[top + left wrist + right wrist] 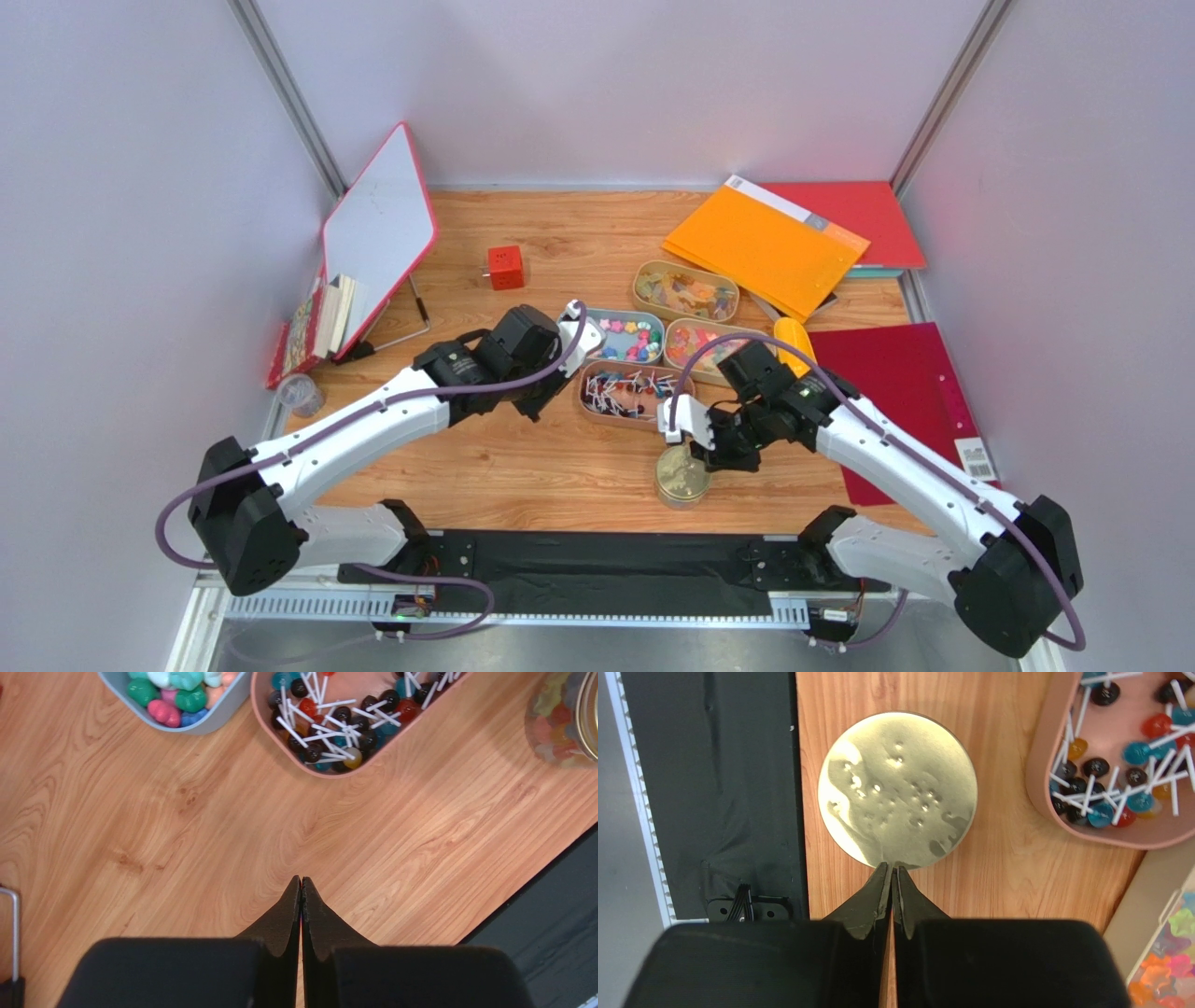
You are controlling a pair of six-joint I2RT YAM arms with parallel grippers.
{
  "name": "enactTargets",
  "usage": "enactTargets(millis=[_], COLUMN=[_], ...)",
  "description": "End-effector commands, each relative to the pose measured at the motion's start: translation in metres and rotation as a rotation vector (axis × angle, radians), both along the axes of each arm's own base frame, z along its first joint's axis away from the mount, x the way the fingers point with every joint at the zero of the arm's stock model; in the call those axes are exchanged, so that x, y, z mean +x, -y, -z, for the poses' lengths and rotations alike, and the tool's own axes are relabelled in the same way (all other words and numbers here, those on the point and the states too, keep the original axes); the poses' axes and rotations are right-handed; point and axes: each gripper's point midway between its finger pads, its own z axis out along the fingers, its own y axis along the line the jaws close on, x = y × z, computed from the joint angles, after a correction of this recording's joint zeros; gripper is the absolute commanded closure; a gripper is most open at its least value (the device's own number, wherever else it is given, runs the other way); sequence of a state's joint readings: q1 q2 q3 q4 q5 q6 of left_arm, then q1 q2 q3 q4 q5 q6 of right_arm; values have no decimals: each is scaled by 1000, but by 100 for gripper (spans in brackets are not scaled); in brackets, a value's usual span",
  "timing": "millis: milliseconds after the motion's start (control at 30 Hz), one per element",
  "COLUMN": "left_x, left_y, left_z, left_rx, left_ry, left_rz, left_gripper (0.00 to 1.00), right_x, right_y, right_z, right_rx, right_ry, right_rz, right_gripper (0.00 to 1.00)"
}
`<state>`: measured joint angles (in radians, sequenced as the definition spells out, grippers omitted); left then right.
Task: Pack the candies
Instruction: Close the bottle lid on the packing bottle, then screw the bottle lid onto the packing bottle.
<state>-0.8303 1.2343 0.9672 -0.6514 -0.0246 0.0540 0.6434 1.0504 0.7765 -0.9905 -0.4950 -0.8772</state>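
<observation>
Beyond left claw (301, 882), candies (342, 714), seemingly well apart

Pale walls (603, 84), wooden table (561, 476)

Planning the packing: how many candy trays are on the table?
4: one olive tray farthest, grey tray and tan tray in the middle, pink tray nearest. None seems hidden.

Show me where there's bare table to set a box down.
Bare wood lies at the back, between the red cube and the orange folder, and at the near edge, between the left arm and the gold lid. Centre-right is crowded: four trays of candies, the dark red folder alongside.
</observation>
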Motion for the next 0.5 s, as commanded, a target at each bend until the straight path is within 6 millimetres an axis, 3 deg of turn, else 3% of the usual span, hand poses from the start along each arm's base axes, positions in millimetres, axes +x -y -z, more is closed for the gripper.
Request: enactTargets(millis=[0, 33, 167, 200, 233, 467], left_x=[3, 3, 7, 8, 8, 13], left_y=[-6, -8, -16, -17, -18, -16], left_z=[-15, -15, -16, -15, -16, -28], left_rx=[-46, -43, -58, -56, -58, -76], left_ry=[39, 43, 45, 45, 50, 83], left_rz=[-2, -7, -47, -56, -60, -41], left_gripper=[64, 57, 52, 40, 35, 31], right_x=[2, 0, -9, -9, -7, 1], right_y=[-18, -20, -29, -30, -32, -31], right_z=[-10, -8, 2, 6, 7, 24], right_rx=[13, 9, -17, -26, -28, -88], right_ry=[59, 54, 43, 37, 42, 50], right_rz=[-118, -130, -192, -197, -200, -193], right_gripper=[95, 95, 96, 96, 96, 96])
